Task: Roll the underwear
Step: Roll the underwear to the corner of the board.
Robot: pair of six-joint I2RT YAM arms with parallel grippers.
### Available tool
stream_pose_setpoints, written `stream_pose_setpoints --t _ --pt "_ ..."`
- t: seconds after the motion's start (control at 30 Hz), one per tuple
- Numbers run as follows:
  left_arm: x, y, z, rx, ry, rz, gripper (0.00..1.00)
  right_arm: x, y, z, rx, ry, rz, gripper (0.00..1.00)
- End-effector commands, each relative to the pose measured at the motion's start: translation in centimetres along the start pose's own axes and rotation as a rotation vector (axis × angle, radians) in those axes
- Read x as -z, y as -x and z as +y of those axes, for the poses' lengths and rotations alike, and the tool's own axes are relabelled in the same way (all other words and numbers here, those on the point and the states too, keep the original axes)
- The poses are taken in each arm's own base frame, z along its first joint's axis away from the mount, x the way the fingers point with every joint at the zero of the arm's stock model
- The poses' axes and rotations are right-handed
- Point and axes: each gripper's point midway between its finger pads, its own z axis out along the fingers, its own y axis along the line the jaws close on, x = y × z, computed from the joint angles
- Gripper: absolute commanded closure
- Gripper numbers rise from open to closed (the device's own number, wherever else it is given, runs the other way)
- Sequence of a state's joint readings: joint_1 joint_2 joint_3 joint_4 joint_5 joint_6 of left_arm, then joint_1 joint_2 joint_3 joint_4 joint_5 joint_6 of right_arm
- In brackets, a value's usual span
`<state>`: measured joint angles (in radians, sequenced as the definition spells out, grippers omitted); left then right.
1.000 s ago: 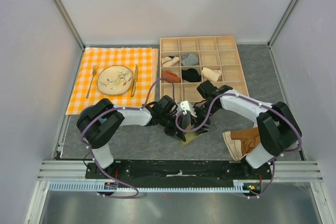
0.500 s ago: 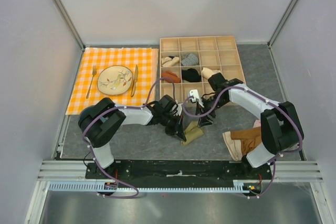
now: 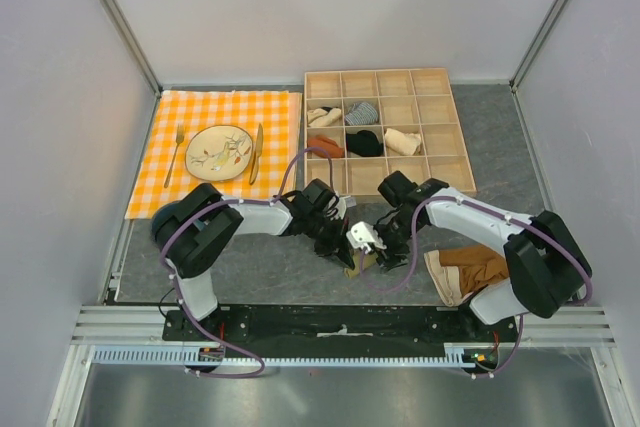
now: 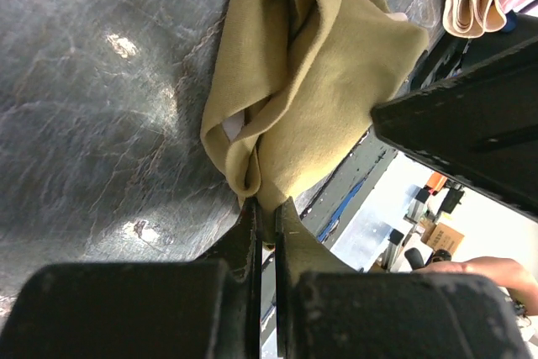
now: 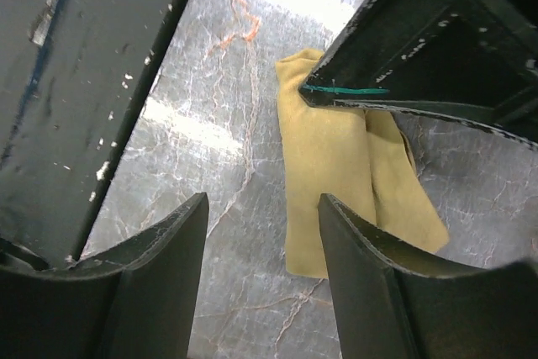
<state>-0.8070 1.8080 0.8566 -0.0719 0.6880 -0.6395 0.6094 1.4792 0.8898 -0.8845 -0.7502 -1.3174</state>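
The underwear (image 3: pixel 362 265) lies crumpled into a narrow, folded strip near the middle of the desk's (image 3: pixel 250 267) near edge, between the two arms. In the left wrist view it shows as olive-khaki cloth in loose overlapping folds, with a small pale patch peeping out of one fold.

The left pincer (image 4: pixel 266 212) has its jaws drawn almost together, with only a thin slit between them. The lowest fold of the cloth runs right into that slit, so I judge it to be pinching the edge of the garment. The right pincer (image 5: pixel 261 203) hangs just above the desk with its jaws spread wide and nothing between them. The strip lies just beyond its tips.

I judge the fabric to be light, limp and easily creased. It will not keep any shape by itself, and a loose roll would likely spring open or slump. It could also slide on the smooth desk rather than turn over if pushed from one side only. The best hold looks like a short end of the strip, catching all layers at once. The other pincer would need to pin the far end.

A rust-brown garment (image 3: pixel 472 265) on a pale one lies toward the near right corner, well apart.
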Motion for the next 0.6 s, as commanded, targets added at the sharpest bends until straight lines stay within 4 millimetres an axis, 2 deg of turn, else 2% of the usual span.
stream_pose_setpoints --t 0.0,0.13,0.5,0.57 --pt "-0.7 -0.8 3.4 0.063 0.130 0.018 0.98 -0.6 -0.7 -2.1 0.108 -0.095 0.072 0.37" --pt "-0.6 -0.6 3.2 0.061 0.124 0.013 0.98 -1.3 -1.3 -2.9 0.117 -0.117 0.101 0.37" --pt "0.2 0.6 2.7 0.058 0.120 -0.029 0.98 -2.5 -4.0 -2.2 0.115 -0.113 0.202 0.43" --pt "0.5 1.0 2.6 0.063 0.124 -0.044 0.93 -2.8 -4.4 -2.0 0.106 -0.107 0.210 0.48"
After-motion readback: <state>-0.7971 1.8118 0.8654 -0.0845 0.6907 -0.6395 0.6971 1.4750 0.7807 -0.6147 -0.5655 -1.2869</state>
